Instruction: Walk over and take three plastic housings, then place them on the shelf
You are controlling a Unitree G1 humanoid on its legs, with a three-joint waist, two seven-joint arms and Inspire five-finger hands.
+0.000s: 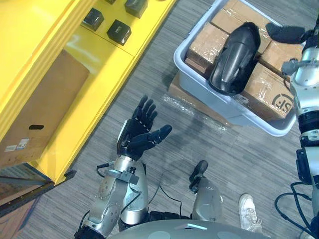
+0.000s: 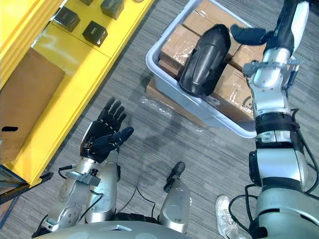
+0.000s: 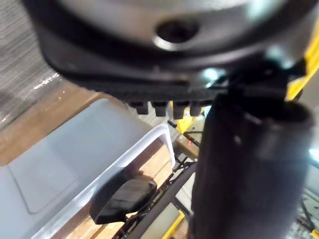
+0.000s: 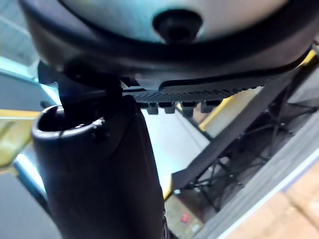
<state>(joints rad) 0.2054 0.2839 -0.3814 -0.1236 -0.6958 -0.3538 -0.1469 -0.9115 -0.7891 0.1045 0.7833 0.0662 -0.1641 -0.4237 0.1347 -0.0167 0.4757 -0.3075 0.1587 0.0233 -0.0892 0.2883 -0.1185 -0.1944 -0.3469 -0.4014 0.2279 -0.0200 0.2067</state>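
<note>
One black plastic housing (image 1: 235,59), long and rounded, lies across the cardboard boxes (image 1: 207,40) packed in a pale grey bin (image 1: 234,119). My right hand (image 2: 249,35) hovers over the bin's far right part, just beside the housing's top end, with its fingers stretched out and nothing in them. My left hand (image 1: 140,130) is held palm-up above the floor between the yellow shelf (image 1: 94,64) and the bin, open and empty. The bin's wall (image 3: 75,164) also appears in the left wrist view.
Several small black boxes (image 1: 118,31) sit on the yellow shelf's lower level. A cardboard panel (image 1: 45,109) fills part of that level. The bin rests on flat cardboard with plastic wrap (image 1: 192,107). A person's white shoe (image 1: 247,209) stands on the grey floor at the near right.
</note>
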